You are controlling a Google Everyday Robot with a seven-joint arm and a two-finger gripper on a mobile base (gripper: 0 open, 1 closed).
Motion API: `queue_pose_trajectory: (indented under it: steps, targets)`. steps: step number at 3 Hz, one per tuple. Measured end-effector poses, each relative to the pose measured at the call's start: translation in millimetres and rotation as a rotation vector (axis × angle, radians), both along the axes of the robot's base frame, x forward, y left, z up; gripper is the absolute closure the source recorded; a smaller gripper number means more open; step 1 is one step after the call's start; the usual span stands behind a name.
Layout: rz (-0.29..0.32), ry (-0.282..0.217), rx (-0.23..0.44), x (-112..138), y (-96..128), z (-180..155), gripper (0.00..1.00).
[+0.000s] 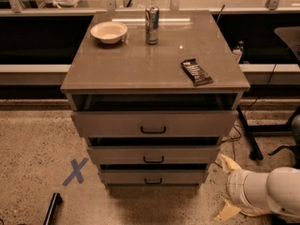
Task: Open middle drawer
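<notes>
The middle drawer (pixel 187 154) is the second of three grey-tan fronts in the cabinet, with a small black bar handle (pixel 153 159) at its centre. Its front stands slightly behind the top drawer's front and slightly ahead of the bottom one, with a dark gap above it. My gripper (pixel 227 187) is at the lower right, beside the cabinet's right front corner, level with the bottom drawer. Its two yellowish fingers (pixel 228 164) are spread apart and hold nothing. It touches no handle.
The top drawer (pixel 117 123) is pulled out a little. The bottom drawer (pixel 122 176) sits below. A bowl (pixel 108 31), a can (pixel 152 18) and a dark snack bar (pixel 196 72) lie on the cabinet top. A blue X (pixel 75 171) marks the floor at left; a black stand leg (pixel 249 139) is at right.
</notes>
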State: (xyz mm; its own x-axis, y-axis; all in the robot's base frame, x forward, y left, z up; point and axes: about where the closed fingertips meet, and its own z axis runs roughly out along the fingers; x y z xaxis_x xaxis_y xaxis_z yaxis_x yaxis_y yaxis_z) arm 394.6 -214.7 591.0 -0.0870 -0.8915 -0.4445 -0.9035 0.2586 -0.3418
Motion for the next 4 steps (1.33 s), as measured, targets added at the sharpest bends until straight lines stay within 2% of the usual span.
queue_pose_trajectory:
  steps: [1, 2, 4]
  targets:
    - [0.001, 0.0, 0.0, 0, 0, 0, 0.0]
    - [0.091, -0.021, -0.001, 32, 15, -15, 0.0]
    - [0.17, -0.018, 0.009, 68, 26, -50, 0.0]
